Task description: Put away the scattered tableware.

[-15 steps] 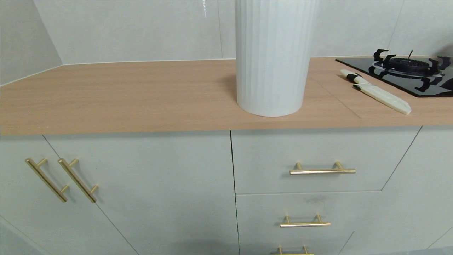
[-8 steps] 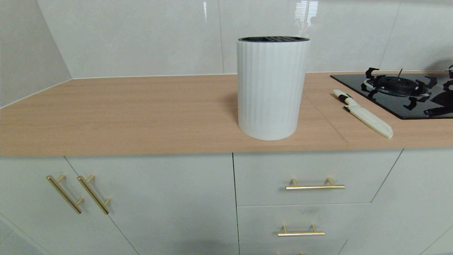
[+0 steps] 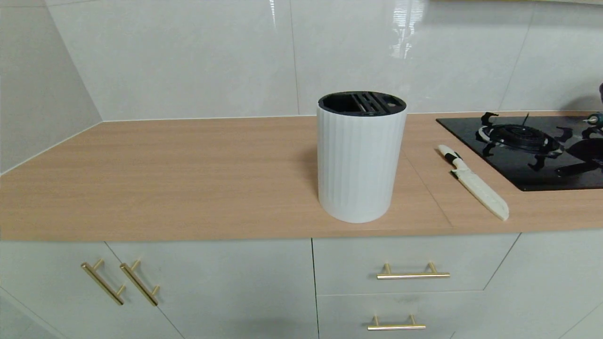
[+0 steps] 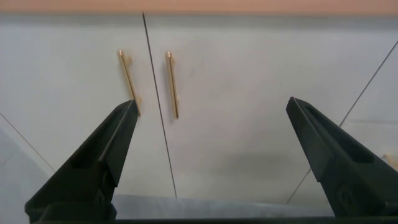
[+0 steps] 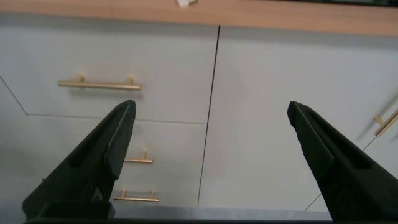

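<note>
**A:** Starting on the left: where is our left hand?

**B:** Our left hand [image 4: 211,106] hangs low, facing the cabinet doors [image 4: 149,81] under the worktop [image 3: 188,179]. It is spread wide with nothing in it. We judge it is parked down there because nothing on that side needs picking up.

**A:** And further along the worktop?

**B:** The white ribbed knife block [image 3: 359,160] stands upright close to the near edge, with its black slotted top facing up. That suits us, since a blade can drop straight in from above.

**A:** Where is the piece we have to put away?

**B:** The knife [image 3: 473,182] lies flat to the right of the knife block, clear of it, between it and the black hob [image 3: 518,155]. Its handle points far and left, and its pale tip reaches toward the near edge. Lying flat like that, we think it must be pinched at the handle and tipped blade-down before it meets a slot.

**A:** And our right hand?

**B:** Our right hand [image 5: 211,106] is also low, in front of the drawers [image 5: 99,84], opened wide and holding nothing. It sits on the knife's side, so we would expect it to do the picking, though no grasp is begun yet.
</note>
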`<state>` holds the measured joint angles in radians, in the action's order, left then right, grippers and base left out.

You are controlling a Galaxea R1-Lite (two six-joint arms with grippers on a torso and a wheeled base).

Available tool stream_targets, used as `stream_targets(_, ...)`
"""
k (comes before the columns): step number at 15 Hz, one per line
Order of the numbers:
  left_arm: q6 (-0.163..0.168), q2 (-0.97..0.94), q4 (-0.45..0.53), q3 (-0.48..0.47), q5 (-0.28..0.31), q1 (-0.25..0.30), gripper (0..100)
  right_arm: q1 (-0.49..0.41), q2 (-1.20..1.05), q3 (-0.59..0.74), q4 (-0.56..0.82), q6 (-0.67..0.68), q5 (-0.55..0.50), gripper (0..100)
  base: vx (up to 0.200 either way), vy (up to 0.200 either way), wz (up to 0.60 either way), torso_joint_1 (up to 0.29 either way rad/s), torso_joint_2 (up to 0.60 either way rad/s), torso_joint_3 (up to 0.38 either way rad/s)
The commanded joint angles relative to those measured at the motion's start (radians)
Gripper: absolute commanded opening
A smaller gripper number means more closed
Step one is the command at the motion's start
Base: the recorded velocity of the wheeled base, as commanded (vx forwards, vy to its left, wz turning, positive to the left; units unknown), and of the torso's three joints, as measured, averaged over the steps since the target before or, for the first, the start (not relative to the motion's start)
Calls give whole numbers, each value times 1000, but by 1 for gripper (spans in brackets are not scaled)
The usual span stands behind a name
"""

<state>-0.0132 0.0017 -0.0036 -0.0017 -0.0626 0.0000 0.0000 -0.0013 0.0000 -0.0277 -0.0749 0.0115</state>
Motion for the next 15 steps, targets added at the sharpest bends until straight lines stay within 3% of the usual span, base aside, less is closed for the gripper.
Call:
stream_targets(1,-1,0,-1,0,0,0,100,0,1,0,-1,0,1,100,0,0,0,222,-481,-286)
stream_targets(15,-1,0,-1,0,0,0,100,0,1,0,-1,0,1,100,0,0,0,247,-531,-284)
